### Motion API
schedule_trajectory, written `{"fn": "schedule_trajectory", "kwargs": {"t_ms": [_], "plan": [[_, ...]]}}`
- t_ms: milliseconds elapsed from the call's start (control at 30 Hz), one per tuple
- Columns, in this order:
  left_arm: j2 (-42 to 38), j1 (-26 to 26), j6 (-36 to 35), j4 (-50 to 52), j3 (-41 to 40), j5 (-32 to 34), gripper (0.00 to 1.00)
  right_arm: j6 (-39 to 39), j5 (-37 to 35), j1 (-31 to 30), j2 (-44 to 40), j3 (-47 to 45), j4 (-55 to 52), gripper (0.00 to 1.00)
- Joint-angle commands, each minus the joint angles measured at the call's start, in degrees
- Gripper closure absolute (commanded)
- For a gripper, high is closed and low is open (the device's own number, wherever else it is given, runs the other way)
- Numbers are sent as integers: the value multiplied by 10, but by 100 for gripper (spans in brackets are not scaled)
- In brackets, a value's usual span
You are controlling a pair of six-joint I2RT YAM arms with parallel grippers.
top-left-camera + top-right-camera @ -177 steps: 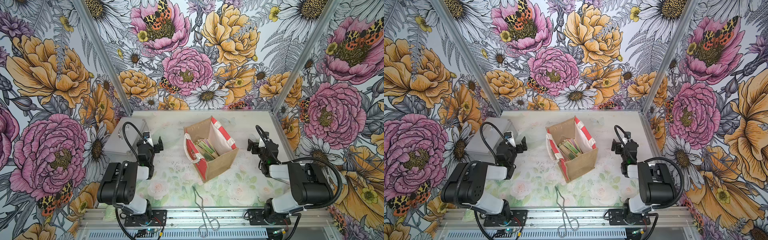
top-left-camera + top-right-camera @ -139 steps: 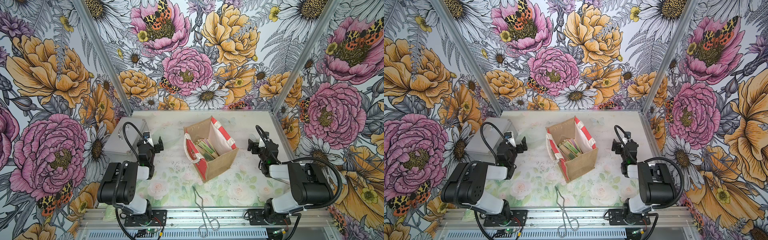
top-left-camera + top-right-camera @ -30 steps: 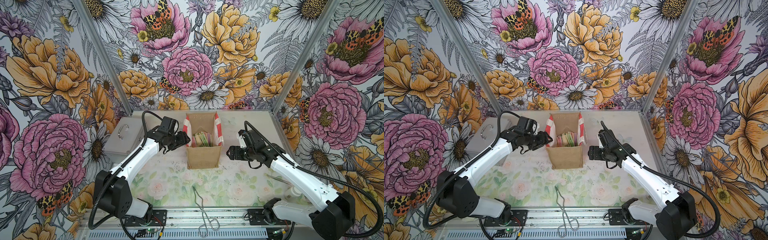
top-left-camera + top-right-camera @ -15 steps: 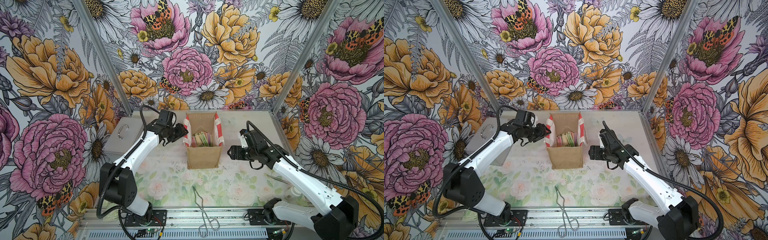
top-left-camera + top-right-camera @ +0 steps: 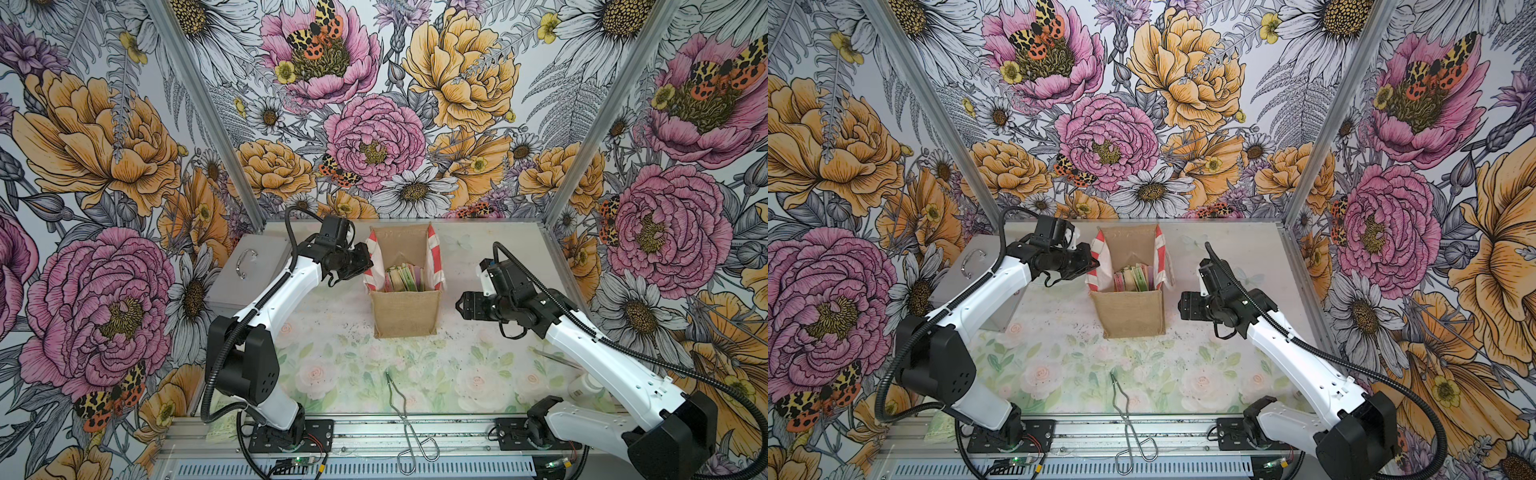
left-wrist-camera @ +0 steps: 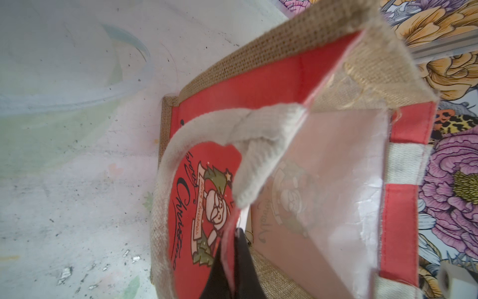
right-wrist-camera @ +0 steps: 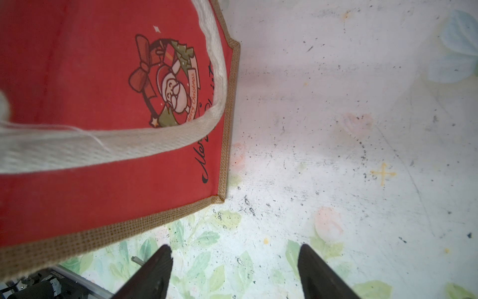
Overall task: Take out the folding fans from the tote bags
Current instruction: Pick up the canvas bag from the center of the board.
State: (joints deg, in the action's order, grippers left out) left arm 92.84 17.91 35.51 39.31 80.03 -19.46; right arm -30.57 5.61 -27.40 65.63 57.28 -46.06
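1. The left gripper (image 5: 366, 261) has swung in, pinching the left rim of the bag (image 5: 405, 316) mid-frame.
2. The right gripper (image 5: 460, 304) hangs spread, empty, just right of it.
3. The fans (image 5: 405, 277) sit inside; tugging that rim could tip everything.

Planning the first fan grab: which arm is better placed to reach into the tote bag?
Likely right: the right gripper is open and free beside the tote bag; the left gripper is shut on its rim.

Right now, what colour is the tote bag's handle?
Off-white: the handle of the tote bag shows best in the left wrist view.
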Motion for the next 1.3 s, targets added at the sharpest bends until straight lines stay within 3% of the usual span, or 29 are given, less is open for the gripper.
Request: {"fn": "schedule_trajectory", "kwargs": {"t_ms": [0, 433, 533, 633, 700, 800, 833, 900, 1000, 1067, 1200, 1267], "plan": [[32, -16, -48, -37, 45, -4, 100, 4, -6, 2, -15, 9, 3, 26], [190, 16, -263, -41, 378, 10, 100, 52, -7, 2, -76, 33, 60, 38], [199, 32, -339, -57, 401, 61, 100, 53, -9, 2, -87, 12, 92, 39], [172, 47, -384, -116, 335, 86, 100, 50, -15, 1, -92, -26, 138, 44], [126, 78, -463, -209, 220, 125, 100, 42, -8, 0, -95, -65, 195, 47], [63, 150, -624, -373, 34, 287, 100, 23, 1, -2, -97, -110, 262, 49], [55, 160, -652, -409, 6, 293, 100, 19, -1, -2, -98, -118, 271, 49], [51, 153, -620, -426, -3, 258, 100, 16, -9, -3, -101, -131, 276, 50], [68, 101, -491, -367, 55, 104, 100, 19, -19, -4, -112, -141, 276, 50], [81, 79, -451, -377, 81, 59, 100, 20, -24, -4, -122, -146, 276, 50], [97, 68, -445, -382, 128, -51, 100, 33, -39, -4, -133, -155, 285, 52], [101, 81, -473, -380, 134, -62, 100, 40, -45, -4, -128, -157, 303, 52]]}}
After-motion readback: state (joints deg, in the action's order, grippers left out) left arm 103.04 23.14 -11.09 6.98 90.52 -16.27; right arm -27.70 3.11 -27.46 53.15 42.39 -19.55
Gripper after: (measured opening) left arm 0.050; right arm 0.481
